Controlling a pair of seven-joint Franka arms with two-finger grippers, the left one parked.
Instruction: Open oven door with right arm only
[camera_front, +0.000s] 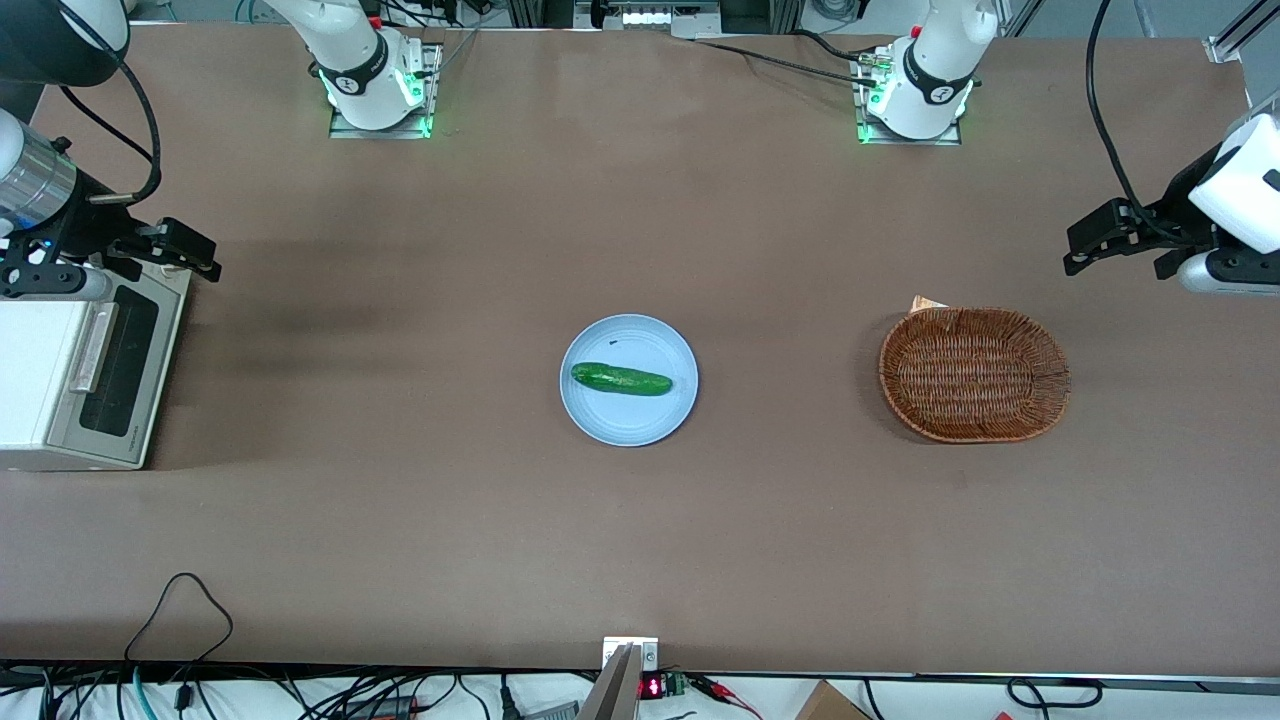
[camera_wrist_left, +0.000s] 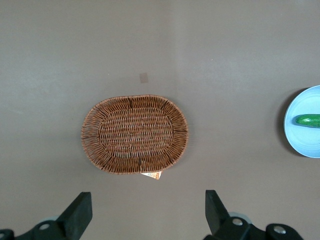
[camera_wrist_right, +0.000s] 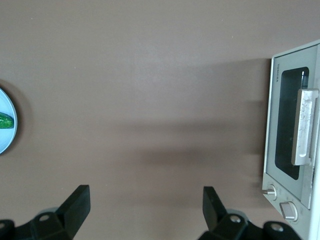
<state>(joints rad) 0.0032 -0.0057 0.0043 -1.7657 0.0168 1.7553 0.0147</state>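
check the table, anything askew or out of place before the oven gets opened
One oddity: a small tan scrap pokes out from under the wicker basket's rim, as if pinned beneath it. Otherwise tidy: oven door shut, cucumber on its plate, gripper open above bare table.

Bare table lies between the spread claw (camera_wrist_right: 145, 210) and the shut oven door (camera_wrist_right: 290, 127).
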